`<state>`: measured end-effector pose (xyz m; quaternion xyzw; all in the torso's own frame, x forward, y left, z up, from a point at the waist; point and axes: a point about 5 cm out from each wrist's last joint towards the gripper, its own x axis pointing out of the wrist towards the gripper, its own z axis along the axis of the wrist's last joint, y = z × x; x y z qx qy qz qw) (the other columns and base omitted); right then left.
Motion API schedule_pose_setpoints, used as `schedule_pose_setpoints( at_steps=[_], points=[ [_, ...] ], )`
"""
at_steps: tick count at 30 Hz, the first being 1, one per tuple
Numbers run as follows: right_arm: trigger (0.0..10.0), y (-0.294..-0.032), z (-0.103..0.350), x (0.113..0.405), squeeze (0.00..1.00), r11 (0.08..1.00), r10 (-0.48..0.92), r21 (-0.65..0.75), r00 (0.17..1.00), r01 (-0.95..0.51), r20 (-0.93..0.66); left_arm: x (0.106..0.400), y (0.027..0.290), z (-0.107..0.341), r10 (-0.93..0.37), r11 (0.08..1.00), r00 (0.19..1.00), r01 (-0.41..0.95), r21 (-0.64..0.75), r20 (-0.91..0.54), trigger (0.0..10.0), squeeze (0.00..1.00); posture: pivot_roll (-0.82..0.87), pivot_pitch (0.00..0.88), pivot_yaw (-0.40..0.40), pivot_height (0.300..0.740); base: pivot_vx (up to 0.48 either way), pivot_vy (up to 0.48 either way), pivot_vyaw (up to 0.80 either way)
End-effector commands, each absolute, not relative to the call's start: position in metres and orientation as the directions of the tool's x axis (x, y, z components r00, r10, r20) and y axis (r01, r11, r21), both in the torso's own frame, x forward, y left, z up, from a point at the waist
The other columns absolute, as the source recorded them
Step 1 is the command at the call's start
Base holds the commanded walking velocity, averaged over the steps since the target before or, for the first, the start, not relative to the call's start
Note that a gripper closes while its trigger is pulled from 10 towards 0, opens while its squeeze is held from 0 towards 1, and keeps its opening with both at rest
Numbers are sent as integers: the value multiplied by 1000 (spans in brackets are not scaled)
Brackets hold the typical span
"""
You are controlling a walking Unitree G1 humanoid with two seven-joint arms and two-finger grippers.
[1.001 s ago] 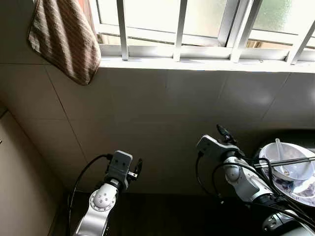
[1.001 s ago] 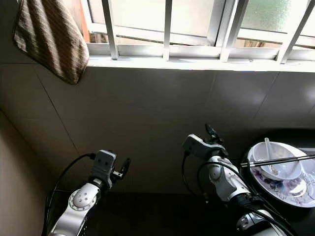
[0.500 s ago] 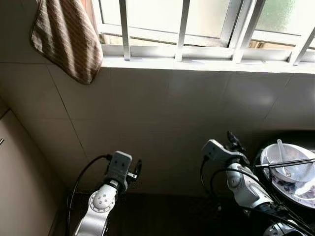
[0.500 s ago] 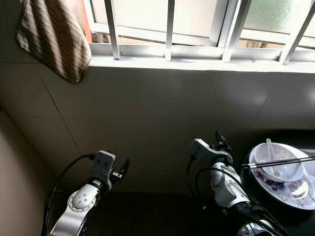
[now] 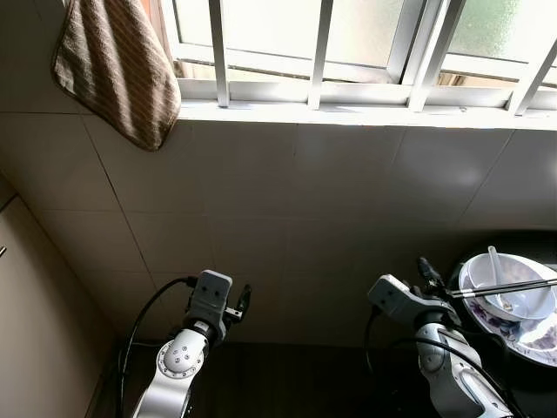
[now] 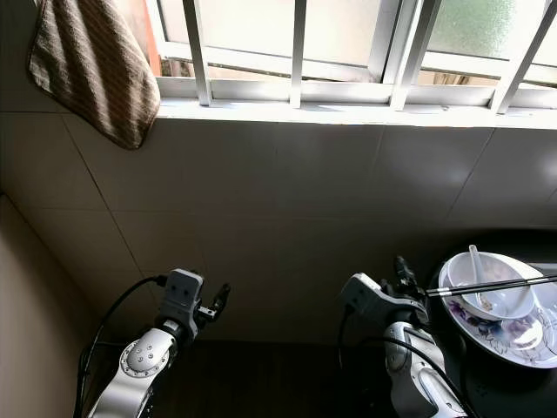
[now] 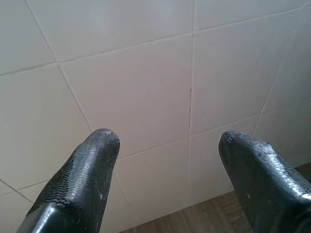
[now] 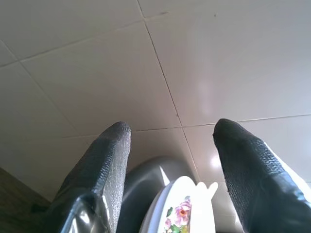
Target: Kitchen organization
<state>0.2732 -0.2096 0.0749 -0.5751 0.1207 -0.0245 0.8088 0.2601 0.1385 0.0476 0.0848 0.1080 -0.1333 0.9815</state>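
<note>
A white bowl [image 5: 506,290] holding a white spoon [image 5: 494,266] sits on a flowered plate [image 6: 531,335] at the right, with chopsticks [image 5: 505,288] laid across the bowl. My right gripper [image 8: 167,133] is open and empty, raised just left of the dishes and facing the tiled wall, with the flowered plate's rim [image 8: 182,208] below its fingertips. My left gripper [image 7: 167,138] is open too, held up at the lower left and pointing at bare wall tiles. The left arm [image 5: 187,348] and right arm [image 5: 435,348] rise from the bottom edge.
A tiled wall [image 5: 296,200] stands close ahead under a barred window [image 5: 365,43] with a bright sill. A striped brown cloth [image 5: 113,65] hangs at the upper left. A dark wooden surface [image 5: 287,383] lies below, and a beige panel [image 5: 39,331] runs along the left.
My right arm has drawn down and to the right, closer to the bowl and plate. The left arm has stayed put. The camera has barely moved.
</note>
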Motion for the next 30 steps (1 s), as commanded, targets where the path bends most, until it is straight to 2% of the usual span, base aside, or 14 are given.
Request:
schedule_pose_setpoints(
  at_steps=[1,13,30],
  points=[
    [10000,-217,81,274,0,329,-202,-941,968,-77,-150,261,138,52,-247,950,943,280,135,-222,10000,0,-46,0,-35,740,0,0,0],
    [10000,-239,87,286,0,294,-225,-952,962,-84,-155,262,136,52,-247,952,944,278,128,-220,10000,0,-39,0,-45,740,0,0,0],
    [10000,-234,78,280,0,353,-225,-927,951,-124,-213,263,137,52,-247,952,943,279,126,-221,10000,0,-42,0,-45,740,0,0,0]
  ],
)
